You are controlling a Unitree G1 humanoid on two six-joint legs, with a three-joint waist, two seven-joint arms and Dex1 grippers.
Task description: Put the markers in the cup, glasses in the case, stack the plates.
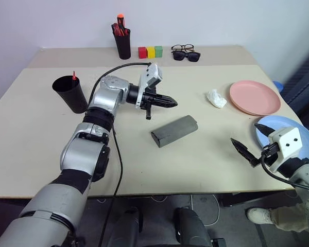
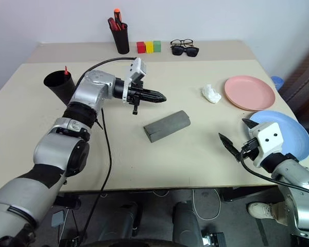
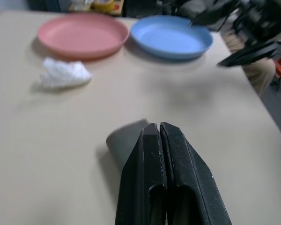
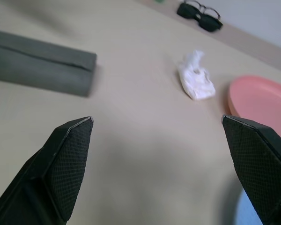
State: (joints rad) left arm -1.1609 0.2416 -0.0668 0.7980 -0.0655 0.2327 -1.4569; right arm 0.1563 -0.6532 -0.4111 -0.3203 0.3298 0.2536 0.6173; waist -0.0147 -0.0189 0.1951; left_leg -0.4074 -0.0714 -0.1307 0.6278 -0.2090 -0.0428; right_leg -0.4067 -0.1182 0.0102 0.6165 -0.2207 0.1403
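Two grippers are in front of you. Your right gripper [image 2: 236,135] hangs at the near right edge of the table [image 1: 36,154] with its fingers [image 4: 68,154] spread wide and nothing between them; the light blue plate [image 1: 298,133] lies right beside it, partly under the wrist. Your left gripper [image 1: 169,103] is pinched fully shut and empty, held above the table and pointing toward your right. Just below and slightly nearer than its tip lies the grey case [image 1: 174,130], lid closed. Behind that arm, off to the left, stands the black cup [image 1: 70,93] with a red marker [image 1: 74,76] poking up out of it. Beyond the left gripper's tip, further right, you have a crumpled white tissue [image 1: 216,98], then the pink plate [image 1: 254,97], apart from the blue one. Farthest from both grippers, along the wall, sit a pen pot [image 1: 123,43], three coloured blocks [image 1: 150,52], and the glasses [image 1: 182,48] just behind a pair of sunglasses [image 1: 187,55].
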